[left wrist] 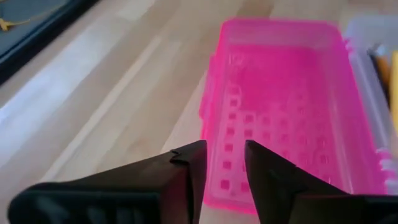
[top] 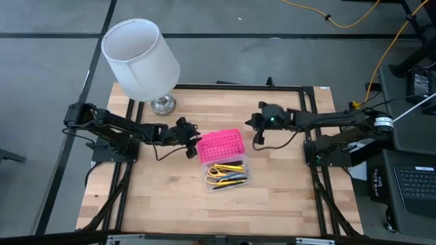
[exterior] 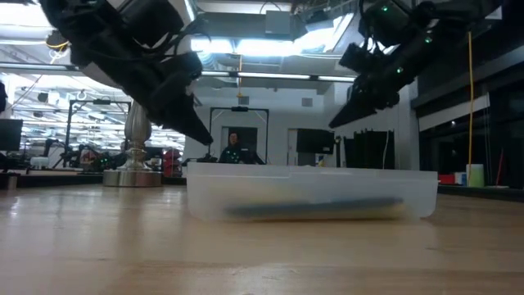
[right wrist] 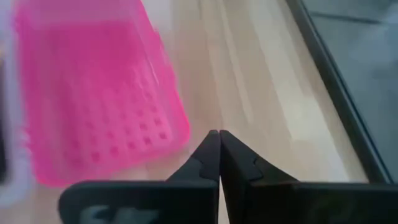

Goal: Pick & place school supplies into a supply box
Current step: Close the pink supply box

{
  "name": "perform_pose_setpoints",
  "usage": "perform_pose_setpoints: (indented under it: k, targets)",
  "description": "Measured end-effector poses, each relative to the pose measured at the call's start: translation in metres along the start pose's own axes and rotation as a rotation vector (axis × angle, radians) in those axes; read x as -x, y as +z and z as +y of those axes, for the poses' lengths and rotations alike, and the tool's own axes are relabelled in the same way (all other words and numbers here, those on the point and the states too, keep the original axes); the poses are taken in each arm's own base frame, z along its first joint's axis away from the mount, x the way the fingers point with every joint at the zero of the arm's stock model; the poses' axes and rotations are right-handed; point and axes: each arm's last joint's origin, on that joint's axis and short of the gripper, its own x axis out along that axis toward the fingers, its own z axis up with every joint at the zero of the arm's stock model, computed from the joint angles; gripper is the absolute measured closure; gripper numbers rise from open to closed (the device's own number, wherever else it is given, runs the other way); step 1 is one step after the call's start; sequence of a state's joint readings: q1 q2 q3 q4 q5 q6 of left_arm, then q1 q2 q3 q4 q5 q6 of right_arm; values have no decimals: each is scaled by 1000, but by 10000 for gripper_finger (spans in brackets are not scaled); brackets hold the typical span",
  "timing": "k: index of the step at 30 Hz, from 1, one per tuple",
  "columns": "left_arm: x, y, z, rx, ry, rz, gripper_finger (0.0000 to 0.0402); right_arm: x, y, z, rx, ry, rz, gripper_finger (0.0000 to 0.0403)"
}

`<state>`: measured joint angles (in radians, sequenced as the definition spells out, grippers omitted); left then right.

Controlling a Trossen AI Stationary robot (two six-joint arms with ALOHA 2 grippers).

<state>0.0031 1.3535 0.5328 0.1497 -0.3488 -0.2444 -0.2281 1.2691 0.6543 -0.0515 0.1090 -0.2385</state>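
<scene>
1. Overhead: box (top: 227, 160) sits mid-bench, lid (top: 221, 145) flung back flat towards the lamp (top: 141, 59), clear base (top: 229, 173) towards the near edge. Supplies (top: 227, 174) (yellow-handled scissors, yellow and dark sticks) lie inside the base. No loose supplies show on the bench (top: 170, 204). Left gripper (top: 193, 147) hovers just beside the lid's left edge; right gripper (top: 257, 140) hangs apart from the lid's right side, holding nothing.

2. Low view: base (exterior: 311, 192) rests flat on the bench, a dark and yellowish streak of supplies (exterior: 315, 208) along its bottom. Both grippers hang above it, clear of the wood. A person shows far behind.

3. Left wrist: jaws stand parted with a gap between them, nothing in them; left gripper (left wrist: 224, 163) aims at the pink lid (left wrist: 283, 106) edge.

4. Right wrist: jaws pressed fully together, empty; right gripper (right wrist: 219, 146) sits off the lid (right wrist: 93, 93) corner, over bare bench.

5. Progress: placing looks finished, as far as can be seen. What seems left is swinging the lid over the base and pressing it closed.
</scene>
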Motion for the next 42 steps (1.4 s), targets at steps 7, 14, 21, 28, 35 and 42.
perform_pose_setpoints:
  k: [7, 14, 21, 28, 35, 42]
  targets:
    - [-6, 13, -4, -55, 62, 154, 292, 10, 1, -18, -52, 83, -150, 392]
    - [-4, 27, -6, -45, 64, 160, 292, 14, 16, -27, -25, 41, -223, 397]
    - [-8, 23, 3, -39, 102, 208, 292, 14, 18, -28, -22, 33, -244, 392]
    - [-28, 12, 5, -82, 37, 292, 292, 15, 19, -28, -16, 28, -249, 392]
    - [-37, 5, 4, -93, 37, 318, 292, 15, 18, -29, -7, 22, -246, 391]
    - [-37, 5, 4, -93, 38, 317, 294, 14, 18, -30, -9, 19, -245, 391]
